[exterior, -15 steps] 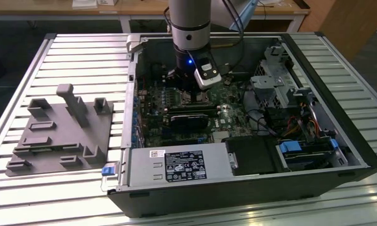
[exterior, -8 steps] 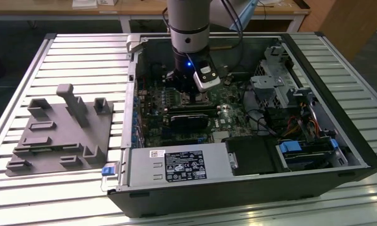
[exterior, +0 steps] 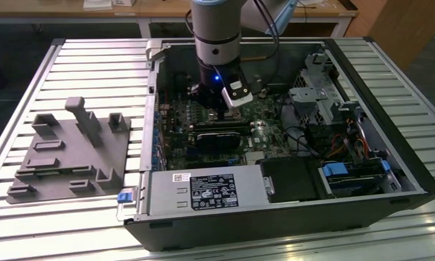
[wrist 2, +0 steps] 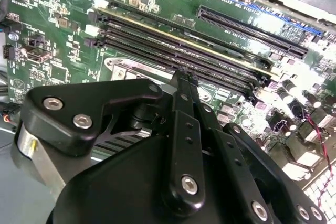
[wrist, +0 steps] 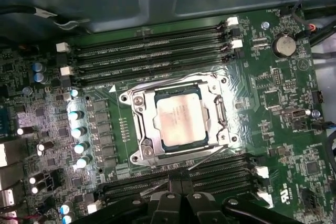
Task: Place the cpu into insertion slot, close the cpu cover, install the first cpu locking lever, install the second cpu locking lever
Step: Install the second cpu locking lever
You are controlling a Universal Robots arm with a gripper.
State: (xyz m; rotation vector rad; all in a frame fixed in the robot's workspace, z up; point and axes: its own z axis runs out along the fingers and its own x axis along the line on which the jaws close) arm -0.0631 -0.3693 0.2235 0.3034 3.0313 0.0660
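In the first wrist view the cpu (wrist: 181, 116), a flat square chip with a dull silver top, lies in the socket on the green motherboard (wrist: 283, 103). The silvery cpu cover (wrist: 143, 124) lies flat around it, its window framing the chip. A thin wire lever (wrist: 209, 157) stands out slantwise along the socket's side nearest the gripper; another lever (wrist: 168, 84) runs along the opposite side. My gripper (wrist: 179, 183) hovers over the memory slots beside the socket, fingers (wrist 2: 184, 90) pressed together and holding nothing. In the exterior view the gripper (exterior: 228, 113) hangs inside the open computer case.
Rows of black memory slots (wrist: 152, 51) flank the socket on two sides. A black card (exterior: 217, 138), the power supply (exterior: 203, 193), drive cages (exterior: 319, 92) and cables (exterior: 348, 144) crowd the case. A grey fixture plate (exterior: 65, 155) lies on the slatted table at the exterior view's left.
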